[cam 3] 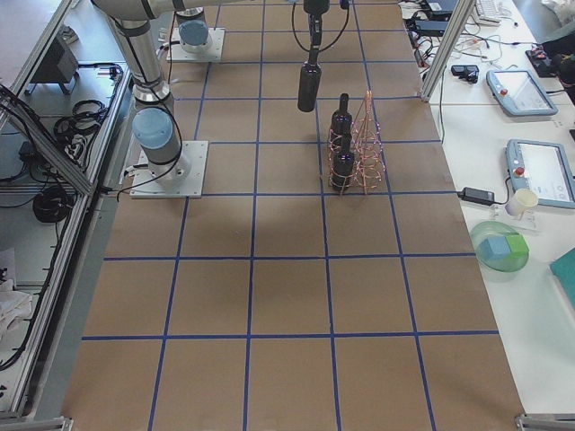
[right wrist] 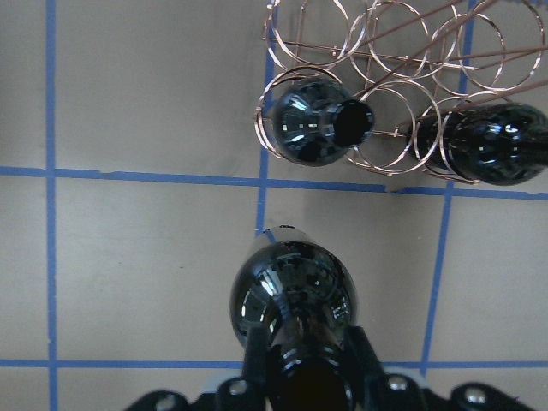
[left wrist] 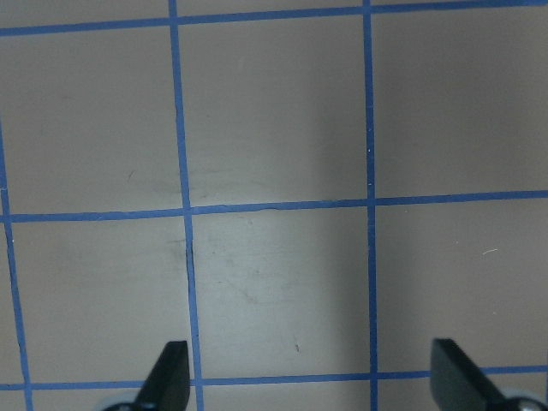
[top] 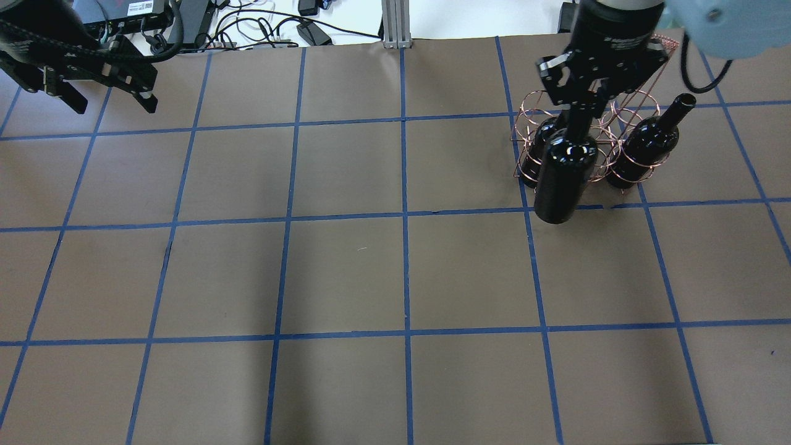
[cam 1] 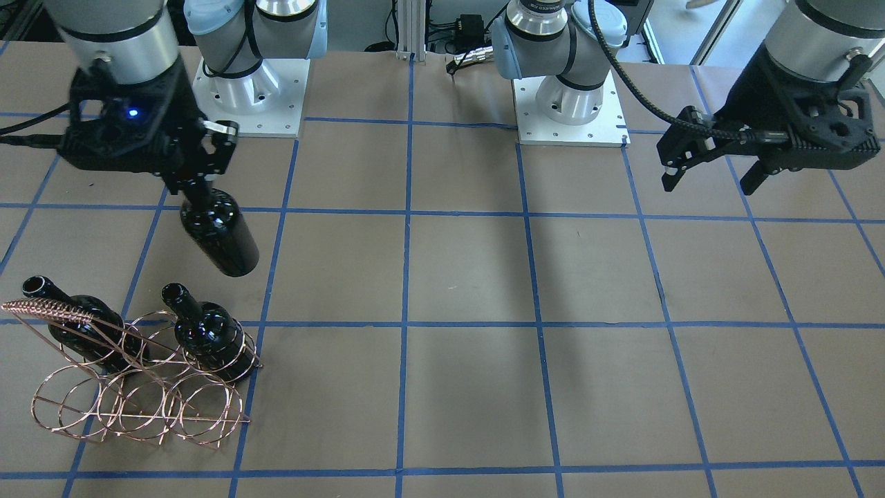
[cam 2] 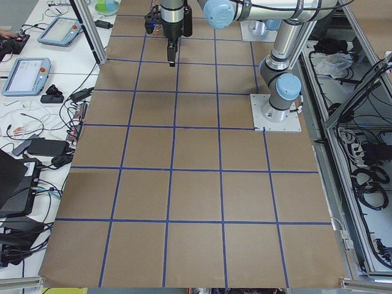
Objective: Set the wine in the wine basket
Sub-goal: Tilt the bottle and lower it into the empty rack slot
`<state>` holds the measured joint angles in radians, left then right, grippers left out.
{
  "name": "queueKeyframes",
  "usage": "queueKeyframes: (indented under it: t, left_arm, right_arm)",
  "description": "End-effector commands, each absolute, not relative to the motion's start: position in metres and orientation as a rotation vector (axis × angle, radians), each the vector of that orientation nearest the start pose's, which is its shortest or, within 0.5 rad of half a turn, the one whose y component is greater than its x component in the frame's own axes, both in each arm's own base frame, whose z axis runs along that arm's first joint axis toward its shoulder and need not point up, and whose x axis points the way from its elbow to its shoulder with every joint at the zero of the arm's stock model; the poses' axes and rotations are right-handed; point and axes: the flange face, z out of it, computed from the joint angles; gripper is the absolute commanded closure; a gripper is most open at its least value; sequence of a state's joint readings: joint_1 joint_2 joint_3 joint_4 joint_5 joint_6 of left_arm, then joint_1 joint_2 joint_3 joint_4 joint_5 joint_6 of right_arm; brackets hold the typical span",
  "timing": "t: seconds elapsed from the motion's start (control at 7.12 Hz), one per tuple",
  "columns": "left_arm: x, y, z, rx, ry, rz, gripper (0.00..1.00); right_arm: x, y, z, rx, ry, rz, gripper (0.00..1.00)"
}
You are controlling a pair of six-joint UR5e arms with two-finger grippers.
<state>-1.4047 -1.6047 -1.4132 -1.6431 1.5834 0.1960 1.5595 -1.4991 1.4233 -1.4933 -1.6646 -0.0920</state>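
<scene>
My right gripper (cam 1: 197, 185) is shut on the neck of a near-black wine bottle (cam 1: 220, 235), which hangs upright above the table. The bottle also shows in the overhead view (top: 562, 176) and the right wrist view (right wrist: 295, 295). It is just on the robot's side of the copper wire basket (cam 1: 138, 408), apart from it. The basket (right wrist: 272, 43) holds two more bottles, one (right wrist: 312, 124) in an outer slot and one (right wrist: 497, 145) in the other. The ring between them is empty. My left gripper (cam 1: 709, 183) is open and empty, far off at the other side.
The table is brown paper with a blue tape grid. Both arm bases (cam 1: 570, 104) stand at the robot's edge. The basket's coiled handle (cam 1: 48, 309) rises above its rings. Cables and tablets lie beyond the table edges.
</scene>
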Motion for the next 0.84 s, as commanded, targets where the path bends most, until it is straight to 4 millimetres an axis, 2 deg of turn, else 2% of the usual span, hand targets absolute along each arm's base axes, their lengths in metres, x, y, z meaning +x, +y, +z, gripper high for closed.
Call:
queueKeyframes:
  t: [0.0, 0.28, 0.42, 0.56, 0.7]
  left_arm:
    - [-0.071, -0.518, 0.544, 0.038, 3.121, -0.083, 0.0]
    - [-0.072, -0.518, 0.541, 0.04, 3.123, -0.074, 0.0]
    - [-0.072, -0.515, 0.539, 0.04, 3.122, -0.069, 0.0]
    - [-0.072, -0.514, 0.537, 0.04, 3.123, -0.064, 0.0]
    - [-0.072, -0.513, 0.537, 0.04, 3.124, -0.064, 0.0]
  right_arm:
    - [0.042, -0.533, 0.519, -0.142, 3.23, 0.03, 1.0]
    - [0.04, -0.549, 0.539, -0.129, 3.234, -0.095, 1.0]
    - [0.037, -0.571, 0.544, -0.13, 3.235, -0.122, 1.0]
    - [0.037, -0.59, 0.541, -0.139, 3.228, -0.184, 1.0]
    - [0.039, -0.598, 0.537, -0.135, 3.199, -0.234, 0.99]
